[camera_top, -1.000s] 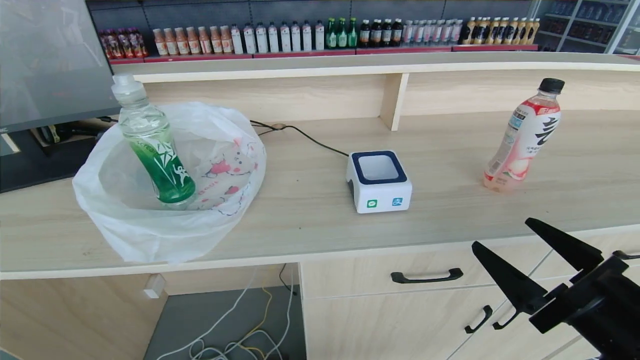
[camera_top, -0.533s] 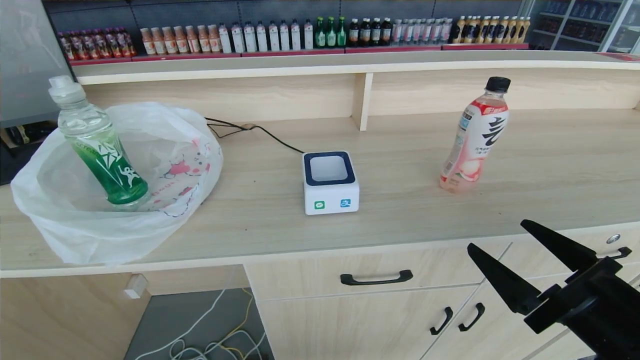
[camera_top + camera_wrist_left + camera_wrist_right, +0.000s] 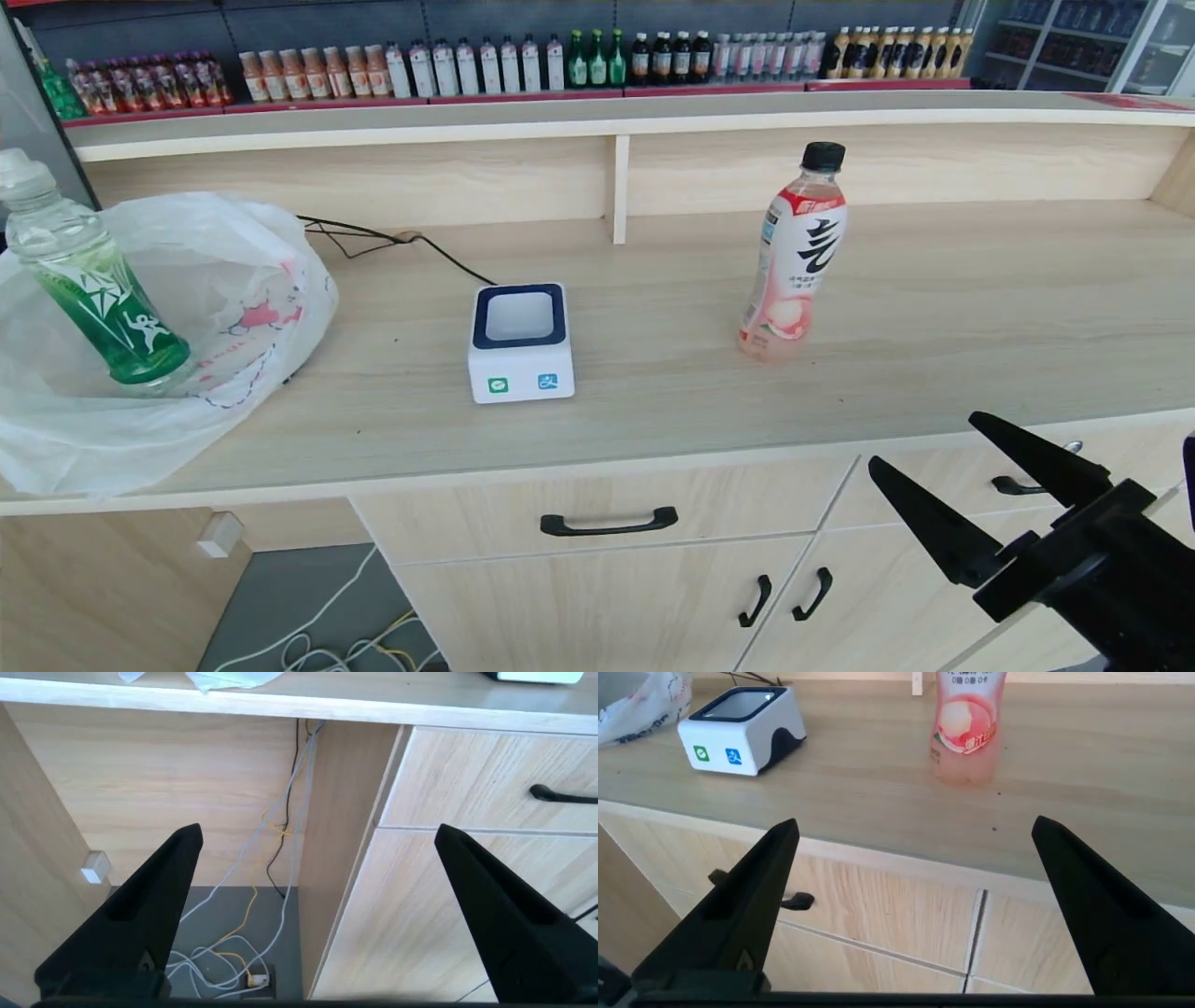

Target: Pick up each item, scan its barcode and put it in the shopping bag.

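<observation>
The right gripper (image 3: 922, 439) has its fingers spread wide and empty before the drawers (image 3: 448, 509) under the counter (image 3: 934, 308). The left gripper (image 3: 318, 833) is equally wide apart and empty, out in front of the counter and above its top. The shopping bag (image 3: 233, 271) at the counter's left holds a tilted green bottle (image 3: 93, 289), while the black-capped pink bottle (image 3: 794, 252), whose label shows a peach and large black characters, stands right of the scanner (image 3: 520, 343), well apart from the bag.

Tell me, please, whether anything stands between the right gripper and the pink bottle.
Nothing visible does. The open right gripper faces the pink bottle across bare counter; the scanner stands off to the robot's left, clear of that path.
</observation>
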